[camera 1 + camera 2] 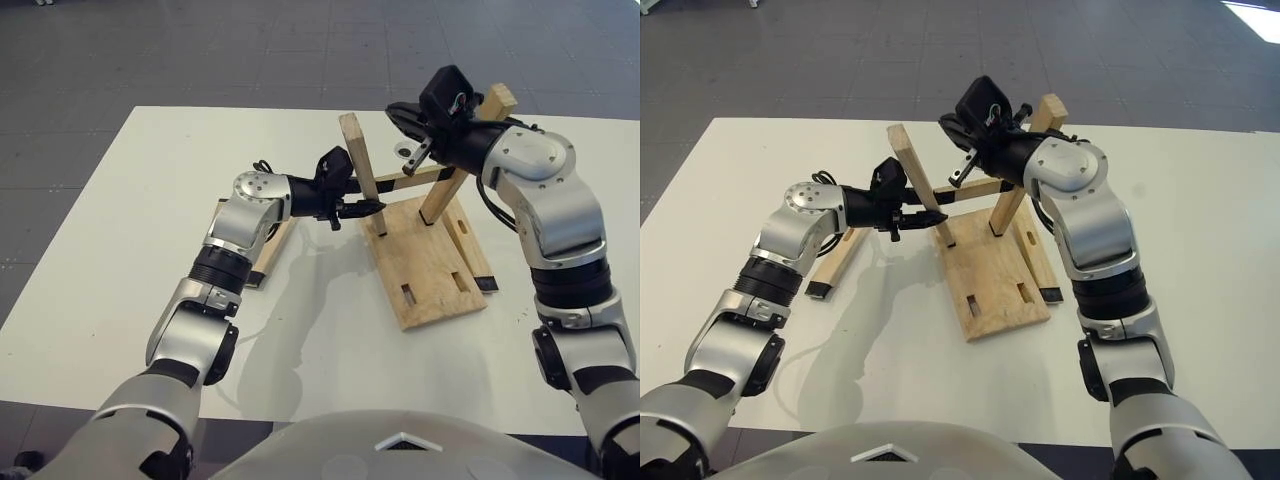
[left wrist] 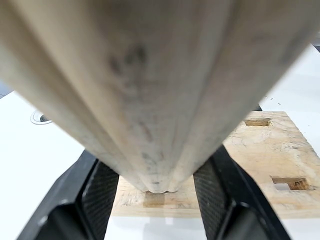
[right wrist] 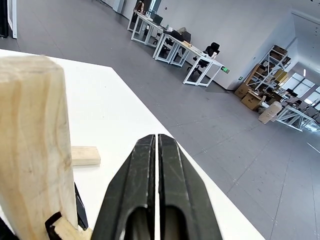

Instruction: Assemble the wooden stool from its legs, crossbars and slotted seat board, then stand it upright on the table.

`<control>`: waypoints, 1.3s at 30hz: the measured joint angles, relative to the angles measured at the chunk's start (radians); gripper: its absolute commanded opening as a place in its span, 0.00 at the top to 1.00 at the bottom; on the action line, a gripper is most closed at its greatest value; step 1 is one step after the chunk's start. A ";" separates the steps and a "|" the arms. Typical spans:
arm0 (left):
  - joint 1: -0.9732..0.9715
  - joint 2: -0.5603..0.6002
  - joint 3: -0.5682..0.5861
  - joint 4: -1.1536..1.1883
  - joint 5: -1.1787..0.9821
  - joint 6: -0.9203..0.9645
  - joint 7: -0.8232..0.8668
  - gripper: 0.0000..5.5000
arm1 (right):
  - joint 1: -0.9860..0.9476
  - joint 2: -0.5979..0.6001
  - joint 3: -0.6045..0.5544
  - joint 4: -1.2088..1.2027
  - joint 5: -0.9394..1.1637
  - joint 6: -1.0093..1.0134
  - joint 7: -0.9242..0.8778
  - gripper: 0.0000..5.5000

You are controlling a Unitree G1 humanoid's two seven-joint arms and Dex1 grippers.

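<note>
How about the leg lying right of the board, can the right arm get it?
Probably yes: the right pincer holds nothing, and the leg lies bare, close under that arm.

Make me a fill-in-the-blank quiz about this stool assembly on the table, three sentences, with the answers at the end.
1. The left gripper is shut on an upright wooden ____.
2. ____ legs stand in the seat board, joined by a crossbar.
3. The right gripper has its fingers ____, holding nothing.
Missing words: leg; two; shut.
</note>
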 measured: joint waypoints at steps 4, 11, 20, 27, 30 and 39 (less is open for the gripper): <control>-0.027 -0.008 0.002 0.044 0.000 0.001 0.005 0.63 | 0.075 -0.030 0.021 -0.051 -0.001 0.008 0.023 0.98; -0.068 -0.020 0.019 0.099 -0.023 0.065 -0.003 0.63 | 0.101 -0.038 0.039 -0.023 -0.012 0.007 0.037 0.98; -0.102 -0.026 0.034 0.131 -0.045 0.151 -0.010 0.63 | 0.034 -0.005 0.011 0.021 -0.029 -0.054 0.007 0.98; -0.103 -0.026 0.034 0.133 -0.050 0.152 -0.009 0.63 | -0.016 0.029 0.041 0.076 -0.039 -0.110 0.021 0.98; -0.102 -0.026 0.034 0.133 -0.054 0.155 -0.009 0.63 | -0.004 0.031 0.091 0.164 -0.039 -0.063 0.073 0.98; -0.094 -0.033 0.037 0.125 -0.057 0.177 0.012 0.63 | 0.000 0.071 0.005 0.292 0.091 -0.010 0.112 0.98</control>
